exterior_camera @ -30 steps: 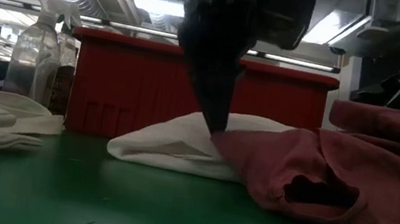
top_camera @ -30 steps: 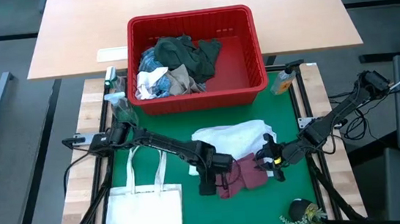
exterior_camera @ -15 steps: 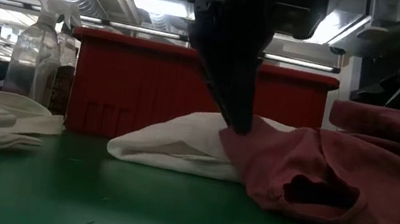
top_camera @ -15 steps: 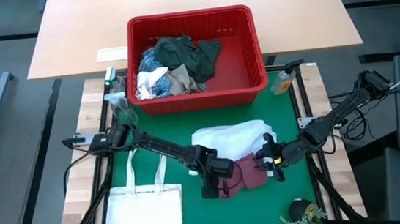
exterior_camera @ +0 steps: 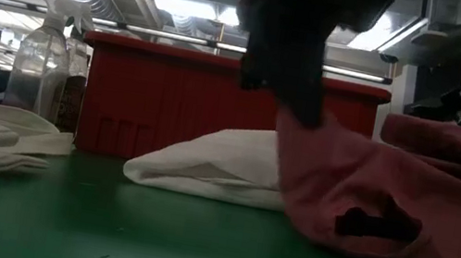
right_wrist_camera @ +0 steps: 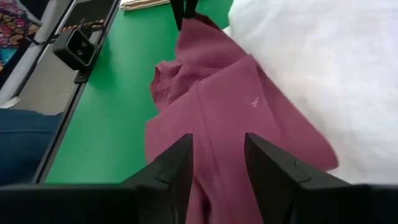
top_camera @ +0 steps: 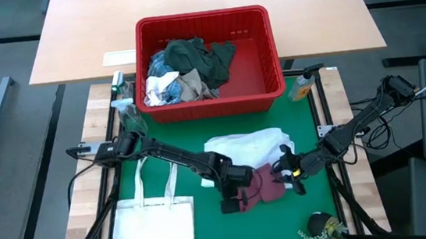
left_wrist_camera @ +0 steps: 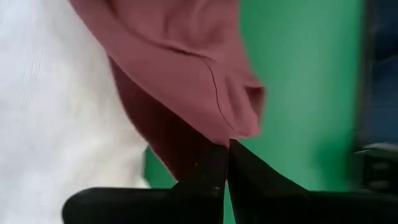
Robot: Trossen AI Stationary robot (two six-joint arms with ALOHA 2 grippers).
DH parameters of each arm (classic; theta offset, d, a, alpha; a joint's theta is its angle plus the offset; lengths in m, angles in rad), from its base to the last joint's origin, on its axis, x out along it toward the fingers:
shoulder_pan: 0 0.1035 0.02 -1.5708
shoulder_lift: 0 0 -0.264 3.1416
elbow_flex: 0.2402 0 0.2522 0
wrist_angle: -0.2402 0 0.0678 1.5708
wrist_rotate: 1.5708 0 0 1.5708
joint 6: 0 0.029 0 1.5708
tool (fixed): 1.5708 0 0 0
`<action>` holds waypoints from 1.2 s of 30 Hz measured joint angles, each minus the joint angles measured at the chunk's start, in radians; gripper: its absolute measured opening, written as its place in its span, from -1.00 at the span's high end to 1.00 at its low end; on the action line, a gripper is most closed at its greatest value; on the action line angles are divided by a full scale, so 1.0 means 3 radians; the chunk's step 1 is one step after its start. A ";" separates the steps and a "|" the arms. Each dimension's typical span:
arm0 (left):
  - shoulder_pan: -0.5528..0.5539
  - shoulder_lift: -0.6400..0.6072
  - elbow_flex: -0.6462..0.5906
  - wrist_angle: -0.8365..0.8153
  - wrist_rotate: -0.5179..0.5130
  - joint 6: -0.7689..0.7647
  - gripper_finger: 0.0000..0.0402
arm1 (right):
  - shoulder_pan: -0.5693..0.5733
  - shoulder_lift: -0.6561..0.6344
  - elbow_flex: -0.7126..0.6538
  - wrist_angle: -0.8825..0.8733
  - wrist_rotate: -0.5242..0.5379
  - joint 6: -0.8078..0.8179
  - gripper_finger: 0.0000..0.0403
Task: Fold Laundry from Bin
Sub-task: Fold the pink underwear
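On the green tabletop [top_camera: 164, 183]: maroon cloth [top_camera: 265, 187] lies crumpled, partly overlapping a white garment [top_camera: 245, 146].
Left gripper [top_camera: 235, 204]: fingers [left_wrist_camera: 214, 168] pressed together, pinching the maroon cloth's edge.
Right gripper [top_camera: 287, 172]: fingers [right_wrist_camera: 180, 165] spread, at the cloth's opposite side.
Bin [top_camera: 270, 59]: behind, holding more laundry [top_camera: 185, 69].

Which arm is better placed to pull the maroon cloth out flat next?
Left, probably. The left gripper is shut on an edge of the maroon cloth, so it could draw it outward. The right gripper is open, with the cloth's other side between its fingers.
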 joint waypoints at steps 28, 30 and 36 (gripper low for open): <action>0.0242 0.0023 0.0122 0.1690 0.0221 -0.1178 0.99 | 0.0001 0.0000 0.1048 -0.1335 -0.0409 -0.0131 0.28; 0.0243 0.0024 0.0122 0.1798 0.0158 -0.1179 0.99 | 0.0001 0.0000 0.1048 -0.1337 -0.0485 -0.0133 0.28; 0.0261 0.0104 0.0122 0.2155 0.0092 -0.1237 0.99 | 0.0001 -0.0033 0.1048 -0.1495 -0.0564 -0.0051 0.28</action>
